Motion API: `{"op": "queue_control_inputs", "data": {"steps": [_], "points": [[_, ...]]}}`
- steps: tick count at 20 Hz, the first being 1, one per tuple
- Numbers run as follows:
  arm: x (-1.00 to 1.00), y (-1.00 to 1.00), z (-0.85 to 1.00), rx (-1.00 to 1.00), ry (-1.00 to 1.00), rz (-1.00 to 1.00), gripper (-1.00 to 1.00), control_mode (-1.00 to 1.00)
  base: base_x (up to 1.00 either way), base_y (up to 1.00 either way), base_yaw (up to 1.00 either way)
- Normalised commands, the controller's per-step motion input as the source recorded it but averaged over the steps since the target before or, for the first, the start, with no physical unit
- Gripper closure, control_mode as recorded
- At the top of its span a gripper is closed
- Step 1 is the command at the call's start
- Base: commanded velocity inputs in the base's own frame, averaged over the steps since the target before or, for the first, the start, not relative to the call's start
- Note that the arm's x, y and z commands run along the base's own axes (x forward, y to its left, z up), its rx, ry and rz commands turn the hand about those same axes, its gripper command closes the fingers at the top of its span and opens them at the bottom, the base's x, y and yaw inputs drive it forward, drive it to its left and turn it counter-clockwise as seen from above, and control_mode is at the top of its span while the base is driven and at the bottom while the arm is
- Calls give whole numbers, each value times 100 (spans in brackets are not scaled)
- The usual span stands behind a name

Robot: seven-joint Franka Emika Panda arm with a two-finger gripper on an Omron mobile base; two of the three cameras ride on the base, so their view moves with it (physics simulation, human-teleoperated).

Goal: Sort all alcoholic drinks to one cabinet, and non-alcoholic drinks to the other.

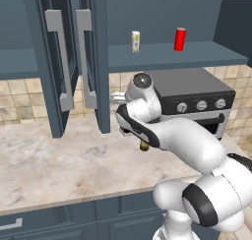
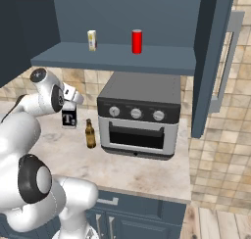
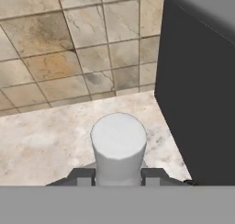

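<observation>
The clear liquor bottle (image 2: 69,119) with the black "T" label stands on the counter left of the oven. My gripper (image 2: 72,97) is shut on its white cap (image 3: 118,142), a finger pressing on each side. The brown beer bottle (image 2: 90,134) stands just right of it, apart; its base (image 1: 144,146) peeks out under my arm. A cream-white carton (image 1: 136,41) and a red can (image 1: 180,39) stand on the shelf of the open right cabinet (image 1: 172,58). The left cabinet (image 1: 19,69) is also open, its shelf bare.
A dark toaster oven (image 2: 139,113) sits on the marble counter (image 1: 59,160) close to the right of the bottles. Two open cabinet doors (image 1: 59,62) with long grey handles hang left of my hand. Another open door (image 2: 215,61) juts out at the right.
</observation>
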Motion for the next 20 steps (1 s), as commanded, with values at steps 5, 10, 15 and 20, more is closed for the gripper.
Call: {"op": "queue_control_inputs", "data": {"steps": [5,10,15,20], "points": [[-60,-16,44,0,12,0,100,-100,0,0,0],[-65,-28,23,-2,9,0,100,-100,0,0,0],[-34,-22,21,0,2,0,100,-100,0,0,0],[-42,-23,21,0,0,0,100,-100,0,0,0]]}}
